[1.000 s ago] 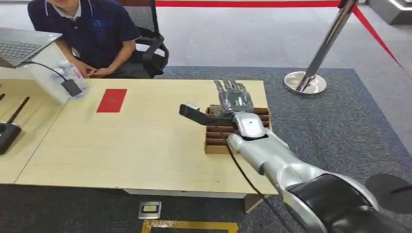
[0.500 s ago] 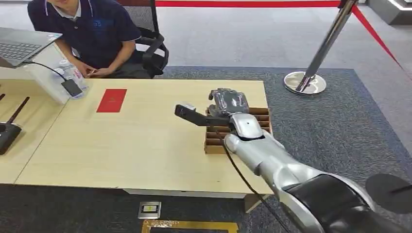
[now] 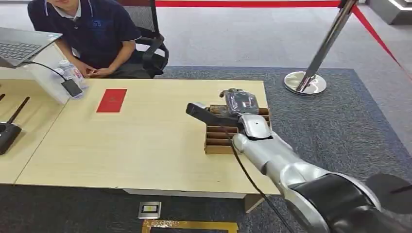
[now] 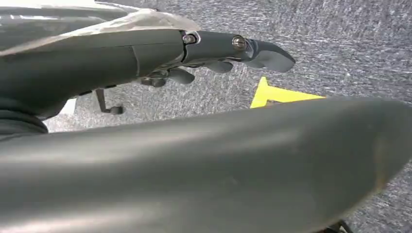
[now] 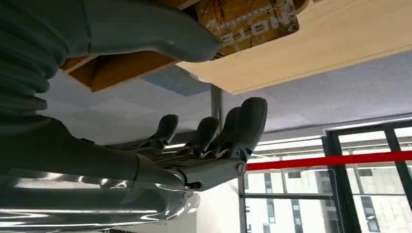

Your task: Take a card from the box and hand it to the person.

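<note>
An office-like demo area: a person [image 3: 90,34] is sitting at a wooden table [image 3: 136,141] on grey carpet [image 3: 320,131], laptop [image 3: 22,46] nearby, red barrier tape [image 3: 243,3] running beyond the right hand [image 3: 238,103].

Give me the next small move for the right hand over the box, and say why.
Probably lower the right hand into the box and close its fingers on one card. The hand hovers over the far end of the slotted box with fingers curled and holds nothing; the person sits waiting across the table.

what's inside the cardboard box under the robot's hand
The box shows brown divider slots along its near side. The right hand hovers over its far part, covering it, but a patterned card can be made out there.
</note>
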Controlling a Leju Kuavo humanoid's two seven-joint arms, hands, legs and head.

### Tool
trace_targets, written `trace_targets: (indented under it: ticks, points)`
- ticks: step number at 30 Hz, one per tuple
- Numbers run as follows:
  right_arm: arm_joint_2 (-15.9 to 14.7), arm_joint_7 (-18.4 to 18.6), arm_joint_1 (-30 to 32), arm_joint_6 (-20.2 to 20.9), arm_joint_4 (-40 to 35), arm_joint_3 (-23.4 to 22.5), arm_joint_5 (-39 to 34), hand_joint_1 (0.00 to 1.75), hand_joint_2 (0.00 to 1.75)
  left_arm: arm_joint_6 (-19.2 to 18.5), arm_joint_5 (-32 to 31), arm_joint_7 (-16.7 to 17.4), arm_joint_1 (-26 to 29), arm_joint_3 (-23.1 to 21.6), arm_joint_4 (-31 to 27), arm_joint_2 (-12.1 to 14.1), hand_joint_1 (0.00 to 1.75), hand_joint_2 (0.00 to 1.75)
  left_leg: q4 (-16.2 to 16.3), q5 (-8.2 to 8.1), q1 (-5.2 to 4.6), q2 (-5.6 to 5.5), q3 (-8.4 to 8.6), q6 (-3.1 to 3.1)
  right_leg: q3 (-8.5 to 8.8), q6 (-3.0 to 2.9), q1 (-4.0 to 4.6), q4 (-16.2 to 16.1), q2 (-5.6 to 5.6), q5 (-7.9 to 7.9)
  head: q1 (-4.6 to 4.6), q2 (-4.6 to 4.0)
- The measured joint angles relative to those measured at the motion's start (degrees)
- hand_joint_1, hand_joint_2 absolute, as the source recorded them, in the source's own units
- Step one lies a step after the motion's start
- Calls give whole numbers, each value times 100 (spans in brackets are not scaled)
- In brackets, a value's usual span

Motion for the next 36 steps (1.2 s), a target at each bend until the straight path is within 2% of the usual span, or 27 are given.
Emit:
trace_targets:
  ticks: [1, 24, 36]
  points:
    - [-2, 0, 0, 13, 0, -4, 0, 68, 175, 0, -2, -2, 1, -2, 0, 0, 0, 0, 0, 0, 0, 0, 0, 0, 0, 0, 0, 0, 0, 0, 0, 0]
    - [149, -59, -116, 487, 146, -79, 33, 75, 175, -72, -103, -44, -3, -125, 33, 24, 0, 0, 0, 0, 0, 0, 0, 0, 1, 0, 0, 0, 0, 0, 0, 0]
    - [175, 164, -179, 656, 254, -83, 55, 77, 175, -39, -105, 41, -4, -133, 39, 28, 0, 0, 0, 0, 0, 0, 0, 0, 0, 1, 0, 0, 0, 0, 0, 0]
